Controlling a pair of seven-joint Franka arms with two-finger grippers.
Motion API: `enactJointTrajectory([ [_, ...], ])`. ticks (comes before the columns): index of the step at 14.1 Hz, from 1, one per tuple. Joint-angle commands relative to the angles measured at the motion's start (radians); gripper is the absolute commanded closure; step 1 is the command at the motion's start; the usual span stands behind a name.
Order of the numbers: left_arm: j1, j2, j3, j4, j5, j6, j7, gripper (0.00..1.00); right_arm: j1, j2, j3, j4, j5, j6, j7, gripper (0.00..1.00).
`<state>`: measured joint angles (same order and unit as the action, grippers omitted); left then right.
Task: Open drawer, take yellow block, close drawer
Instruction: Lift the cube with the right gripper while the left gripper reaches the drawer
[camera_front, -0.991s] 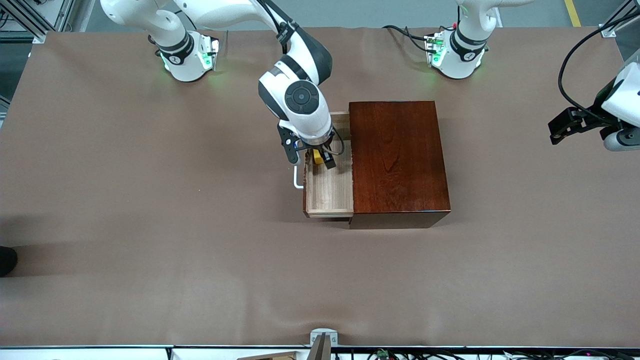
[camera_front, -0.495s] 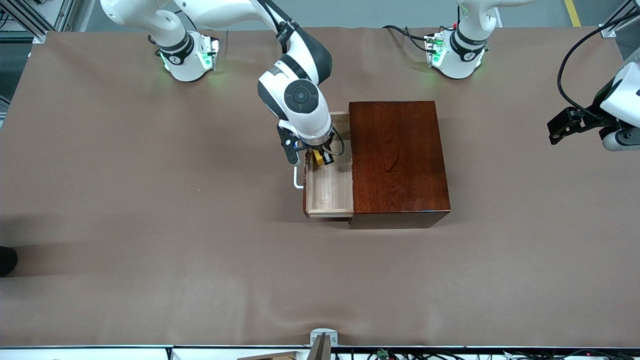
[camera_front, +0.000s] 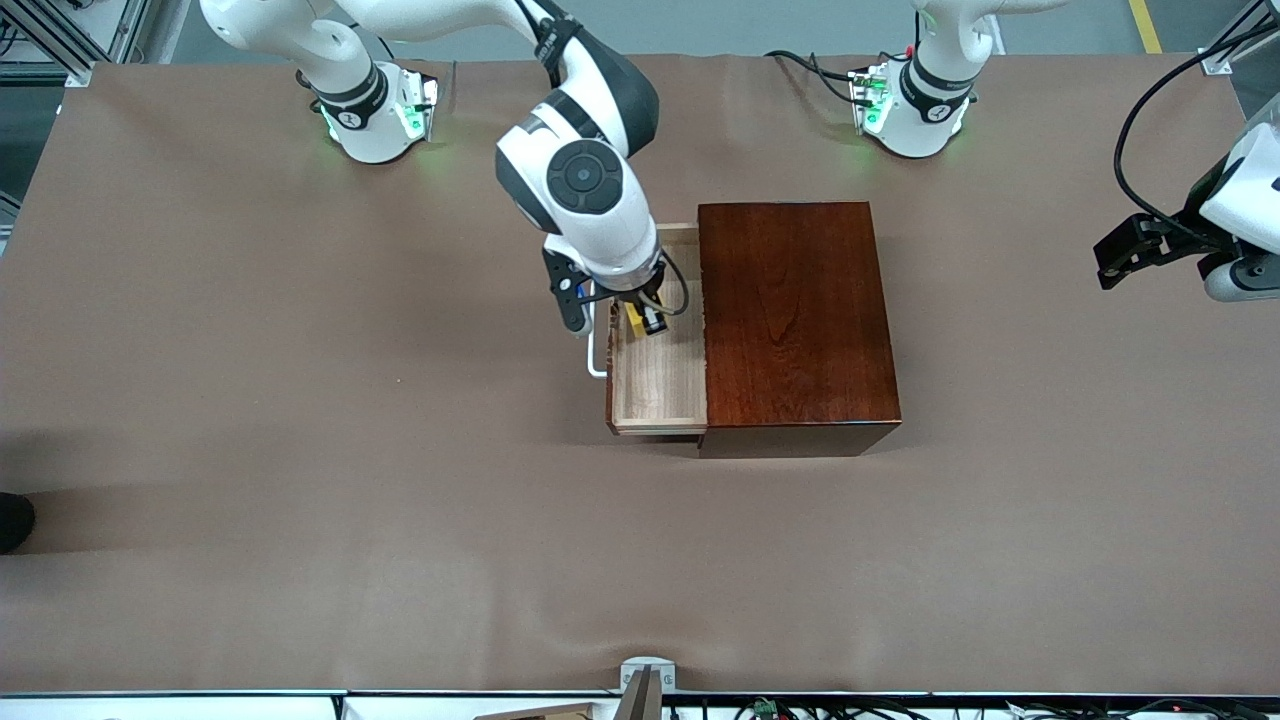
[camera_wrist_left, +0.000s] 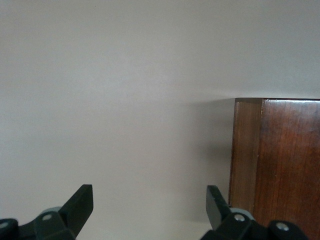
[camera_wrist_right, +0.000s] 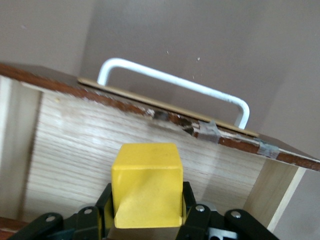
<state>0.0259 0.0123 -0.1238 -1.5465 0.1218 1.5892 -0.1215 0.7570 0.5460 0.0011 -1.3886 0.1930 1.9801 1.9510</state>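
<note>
Over the pale-wood drawer (camera_front: 655, 385), right jaws (camera_front: 640, 318) pinch the smooth yellow block (camera_wrist_right: 146, 184), seemingly lifted; left jaws (camera_wrist_left: 149, 209) spread, waiting.

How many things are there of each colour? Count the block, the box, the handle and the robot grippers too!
Yellow: 1, the yellow block, held in the right gripper over the open drawer.
Reddish-brown: 1, the wooden box.
White: 1, the handle.
Black: 2, the right gripper and the waiting left gripper, fingers open.
Total: 5.

R end effector (camera_front: 640, 318) clamped, L (camera_wrist_left: 150, 210) agape
</note>
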Motion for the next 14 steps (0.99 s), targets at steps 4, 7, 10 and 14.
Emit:
enactJointTrajectory([
  [4,0.006,-0.014,-0.010,-0.004,-0.016,0.008,-0.006,0.00,-0.047,-0.049,0.007,0.031,-0.012,-0.033,-0.084,1.00],
  [7,0.005,-0.006,-0.028,-0.001,-0.033,0.008,-0.009,0.00,-0.109,-0.067,0.008,0.030,-0.003,-0.119,-0.165,1.00],
  [10,-0.001,-0.005,-0.039,0.000,-0.143,0.008,-0.024,0.00,-0.159,-0.060,0.007,0.014,-0.004,-0.136,-0.243,1.00],
  [14,-0.044,0.069,-0.144,0.067,-0.157,0.008,-0.197,0.00,-0.252,-0.058,0.007,0.008,-0.006,-0.144,-0.418,1.00],
])
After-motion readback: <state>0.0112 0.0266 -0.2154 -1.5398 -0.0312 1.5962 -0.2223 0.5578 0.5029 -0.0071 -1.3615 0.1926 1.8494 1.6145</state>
